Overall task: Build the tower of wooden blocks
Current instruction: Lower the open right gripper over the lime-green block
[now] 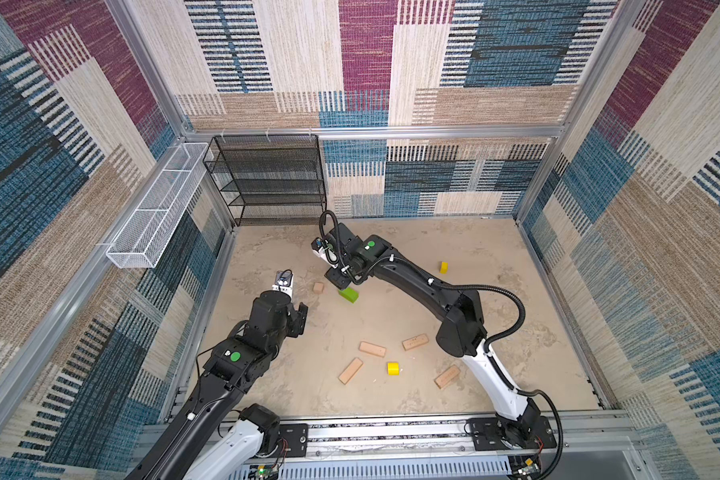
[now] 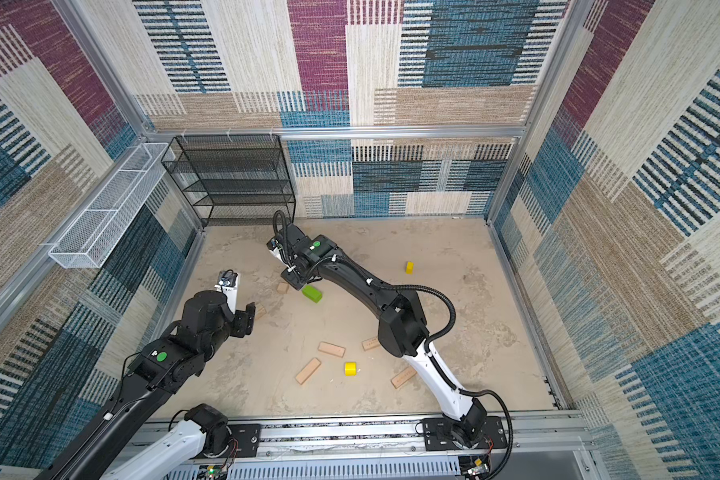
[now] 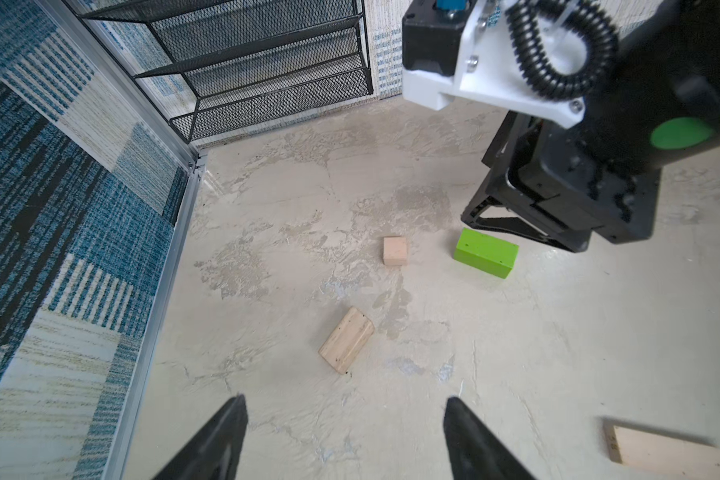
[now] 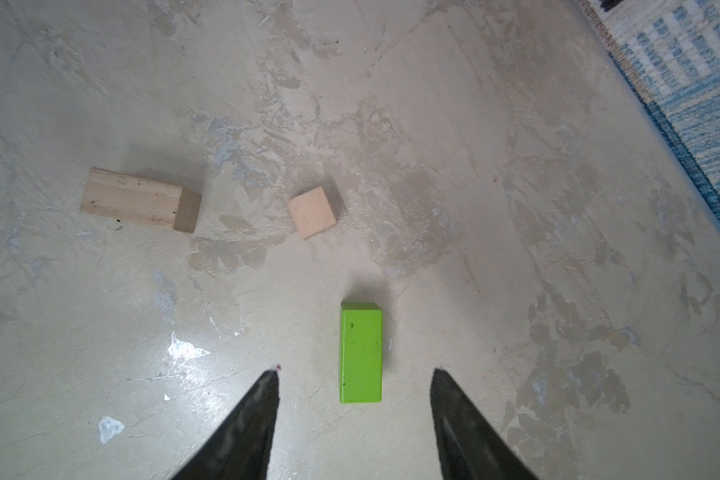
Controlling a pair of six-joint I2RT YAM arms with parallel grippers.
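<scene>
All the wood blocks lie singly on the beige floor and no tower shows. The lime-green brick point(image 1: 348, 294) point(image 4: 361, 353) lies flat below the fingertips of my right gripper point(image 4: 355, 369), which is open and hangs well above it without touching. Beside it sit a tan cube point(image 1: 318, 287) point(image 4: 312, 212) and a short tan plank point(image 3: 346, 340) point(image 4: 140, 199). My left gripper point(image 3: 346, 398) point(image 1: 300, 318) is open and empty, above the floor short of that plank. Several tan planks point(image 1: 372, 349) and a yellow piece point(image 1: 393, 368) lie near the front. Another yellow piece point(image 1: 444, 267) stands at the right.
A black mesh shelf point(image 1: 267, 178) stands in the back left corner. A white wire basket point(image 1: 154, 208) hangs on the left wall. The right arm point(image 1: 416, 282) stretches across the middle of the floor. A metal rail point(image 1: 391, 432) runs along the front.
</scene>
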